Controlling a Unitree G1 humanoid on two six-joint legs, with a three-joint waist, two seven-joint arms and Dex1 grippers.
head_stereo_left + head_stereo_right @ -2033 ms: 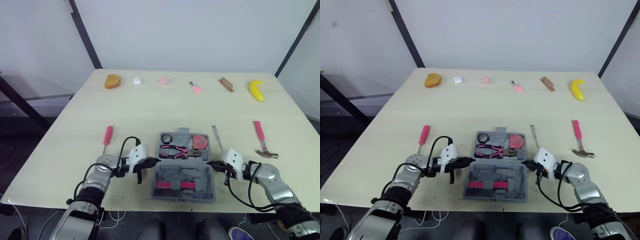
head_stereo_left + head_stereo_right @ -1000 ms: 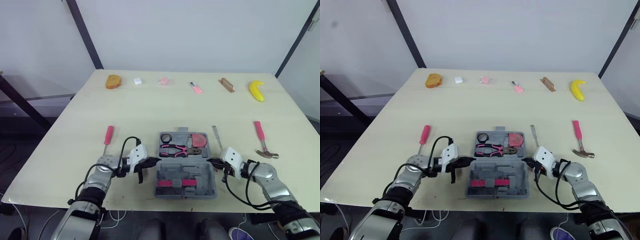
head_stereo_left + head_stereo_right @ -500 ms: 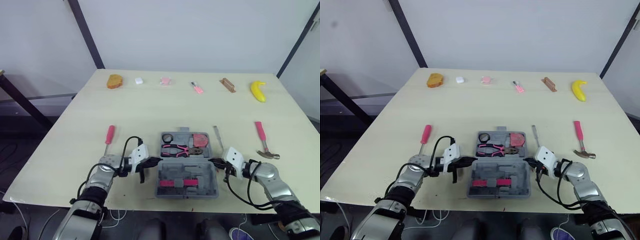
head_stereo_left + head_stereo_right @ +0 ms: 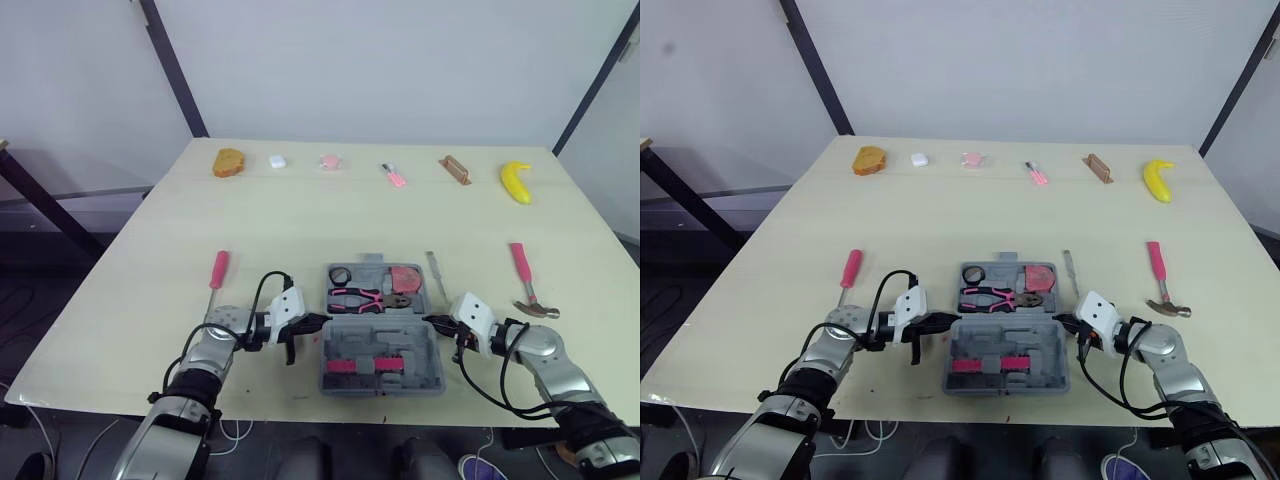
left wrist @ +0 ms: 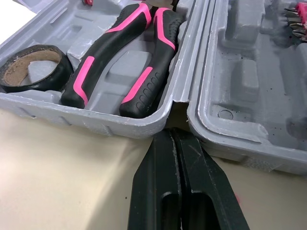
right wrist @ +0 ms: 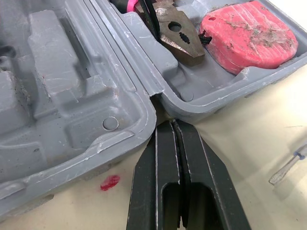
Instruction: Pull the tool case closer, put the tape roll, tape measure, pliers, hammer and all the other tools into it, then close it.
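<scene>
Since two seconds ago the tool case [image 4: 345, 345] has been slid a little toward 3 o'clock on the desk [image 4: 300, 220], and both tools have been carried along with it. The case is lying open close to the desk's 6 o'clock edge. In its far half the tape roll [image 4: 338, 276], the pliers [image 4: 362, 297] and the red tape measure [image 4: 404, 278] are already laid. The hammer [image 4: 524, 280] is left on the desk well out at 3 o'clock of the case. A pink-handled screwdriver [image 4: 217, 270] is left at 9 o'clock.

The pulling looks nearly done. To do it well, both tips should be kept level and moved together, so the case is not turned. It should be stopped before its near half is hung over the edge.

The left tool [image 5: 169, 134] is clenched with nothing held, its tip set at the hinge notch on the case's 9 o'clock side. The right tool [image 6: 170, 123] is clenched the same way at the 3 o'clock notch. The tips seem to be touching the case, though that cannot be told for sure. Both forearms are laid low over the desk and pointed inward at each other.
</scene>
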